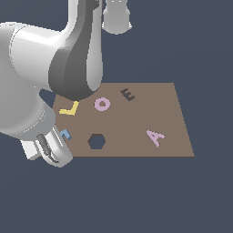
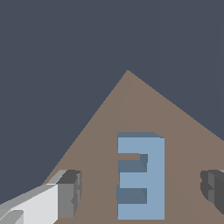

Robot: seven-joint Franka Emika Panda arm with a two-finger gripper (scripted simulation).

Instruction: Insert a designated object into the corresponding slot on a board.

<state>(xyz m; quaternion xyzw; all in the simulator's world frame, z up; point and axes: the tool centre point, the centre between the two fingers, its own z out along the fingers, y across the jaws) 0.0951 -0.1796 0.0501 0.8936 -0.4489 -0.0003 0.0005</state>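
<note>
The light-blue E-shaped designated object [image 2: 142, 175] lies flat on the brown board [image 2: 131, 105] near one of its corners. In the exterior view only a small part of the object [image 1: 65, 134] shows, at the board's left edge beside my hand. My gripper [image 2: 141, 189] is open over it, with one finger [image 2: 70, 192] on each side and clear gaps to the block. The dark E-shaped slot [image 1: 128, 94] sits near the far edge of the board [image 1: 168, 113], well away from the block.
On the board are a yellow L [image 1: 69, 109], a pink O [image 1: 102, 103], a pink A [image 1: 155, 136] and a dark hexagonal hole [image 1: 96, 141]. My arm's large white links [image 1: 41, 68] cover the exterior view's left.
</note>
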